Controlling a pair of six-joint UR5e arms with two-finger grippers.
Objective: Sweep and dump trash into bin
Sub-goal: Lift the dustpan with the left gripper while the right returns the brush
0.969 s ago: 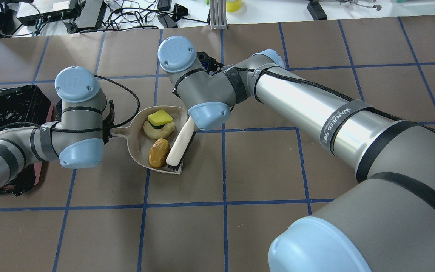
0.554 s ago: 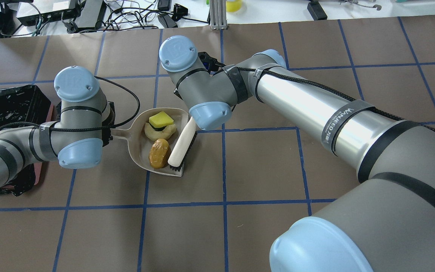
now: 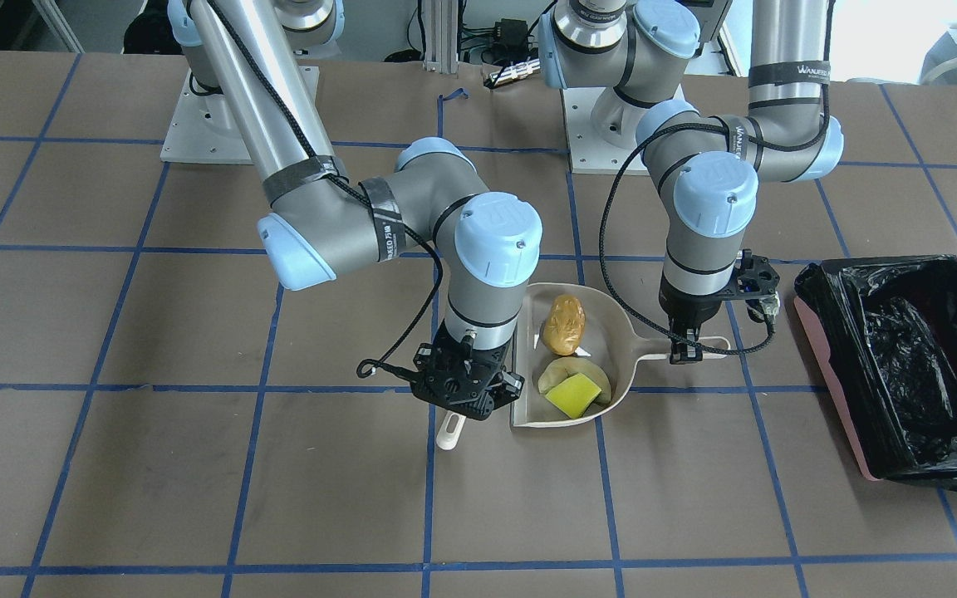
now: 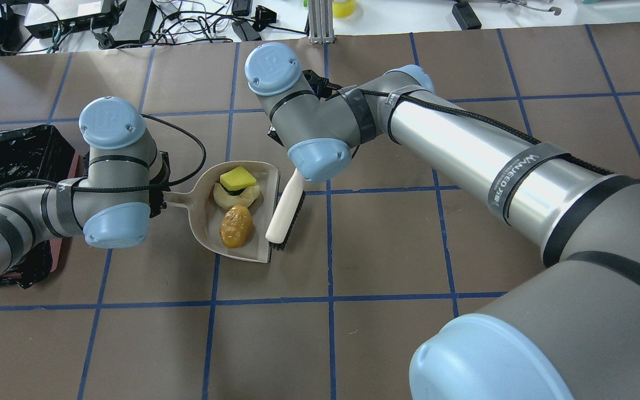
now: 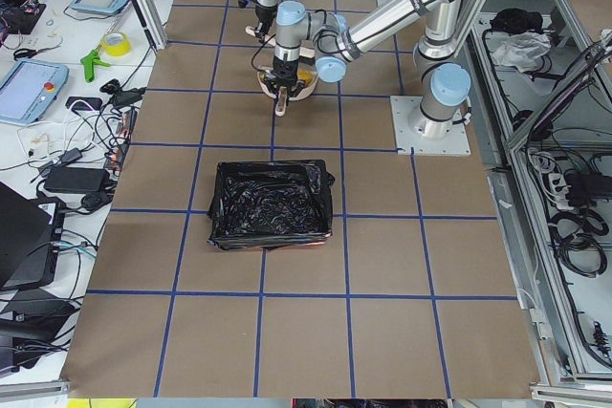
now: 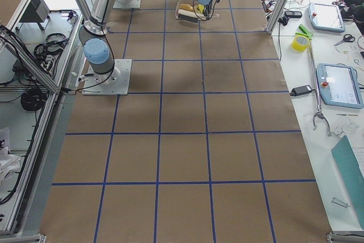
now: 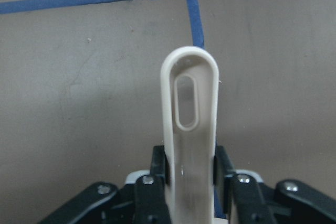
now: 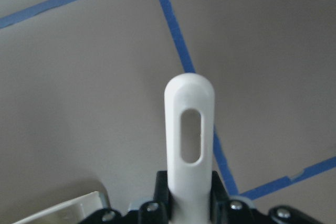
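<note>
The left tool (image 3: 686, 353) was pressed shut on the end of the dustpan (image 4: 206, 218) handle, and the right tool (image 3: 462, 390) pinched the brush (image 4: 286, 208) by its handle. Both wrist views showed fingers tight against the plastic. The pan was held up by its handle, well in from every edge of the counter (image 4: 386, 244), with the brush just beside its open lip, bristles down.

All the trash sat inside the pan. The golden-brown piece (image 4: 236, 226) lay to one side, and the yellow wedge (image 4: 238, 178) was perched on the cream crescent (image 4: 225, 195) beside it. We judged the sweeping done and the carry to the bin (image 3: 894, 357) still ahead. The bin stood well apart, on the handle side of the pan.

We saw three risks:
- The glossy lump could roll out over the lip if the pan tipped forward on the way.
- The stacked wedge could slide off under a jerk.
- A pinch so far out on a thin handle might let the loaded pan sag or twist.

We counted three pieces of trash, one dustpan, one brush, one bin and two tools.
</note>
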